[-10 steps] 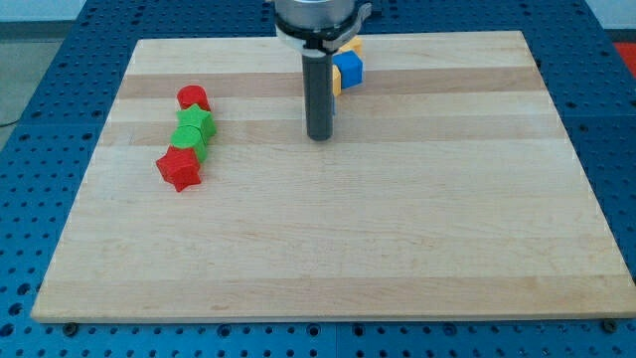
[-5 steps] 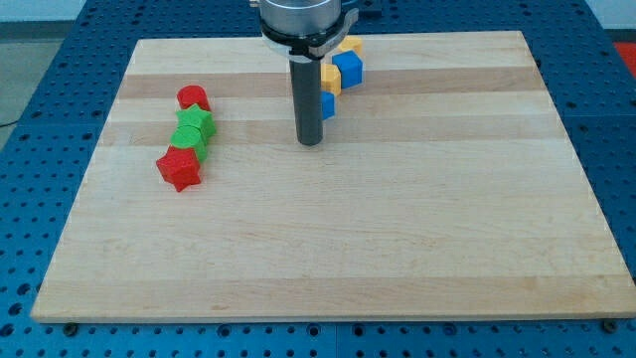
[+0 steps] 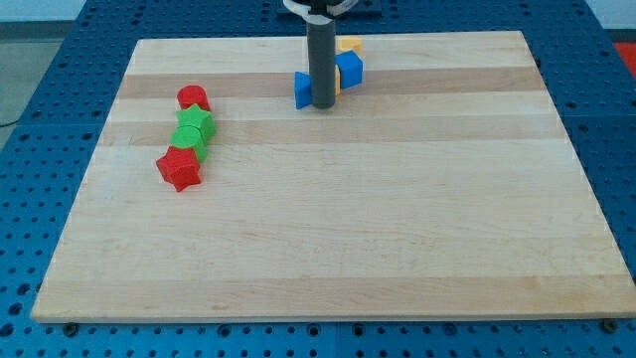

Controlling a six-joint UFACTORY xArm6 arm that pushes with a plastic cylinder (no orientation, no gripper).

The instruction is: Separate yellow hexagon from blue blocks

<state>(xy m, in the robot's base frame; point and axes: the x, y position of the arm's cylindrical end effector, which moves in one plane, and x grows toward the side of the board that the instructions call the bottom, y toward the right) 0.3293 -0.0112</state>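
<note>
My tip (image 3: 321, 105) stands near the view's top centre, among the blue and yellow blocks. A small blue block (image 3: 303, 89) lies touching the rod on its left. A blue cube (image 3: 349, 68) sits just to the rod's upper right. A yellow block (image 3: 348, 46) shows above the blue cube, touching it. A sliver of a second yellow block (image 3: 337, 83) shows between the rod and the blue cube; the rod hides most of it. I cannot tell which yellow piece is the hexagon.
At the view's left, a column of blocks runs down the wooden board (image 3: 397, 229): a red block (image 3: 193, 97), a green star (image 3: 196, 124), another green block (image 3: 191, 144) and a red star (image 3: 179, 169).
My tip has moved up and slightly right, in toward the cluster. The small blue block has shifted up and to the left and now lies left of the rod.
</note>
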